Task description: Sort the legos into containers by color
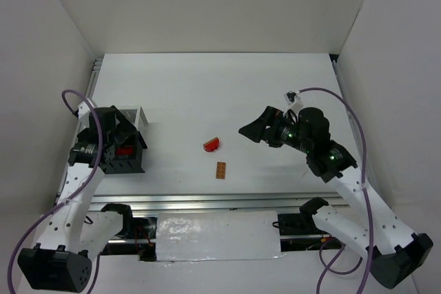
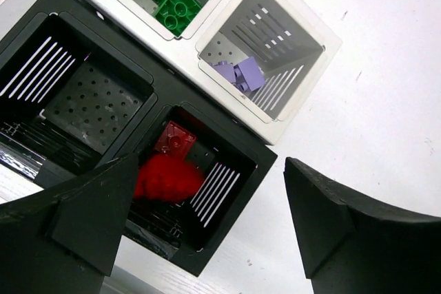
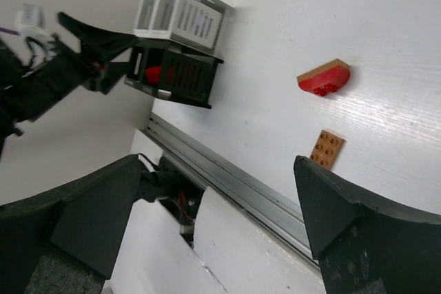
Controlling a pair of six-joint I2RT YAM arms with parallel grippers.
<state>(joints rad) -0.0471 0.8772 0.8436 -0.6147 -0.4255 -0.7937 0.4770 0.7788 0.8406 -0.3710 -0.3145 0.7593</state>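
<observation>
My left gripper [image 1: 118, 141] is covering most of the containers [image 1: 138, 118] from above. At my left wrist, the picture's edge is cutting off the white bin holding the green legos [image 2: 172, 6]. One finger [image 2: 83, 218] is hiding part of a red lump [image 2: 169, 178] that is blurring too much to count bricks.

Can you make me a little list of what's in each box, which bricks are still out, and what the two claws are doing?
first white bin: green legos
second white bin: lavender legos
first black bin: red legos
second black bin: empty
loose on table: red lego and orange-brown lego, near each other but not touching
left gripper: open, over the first black bin
right gripper: open, holding nothing, pointed toward the loose legos
</observation>
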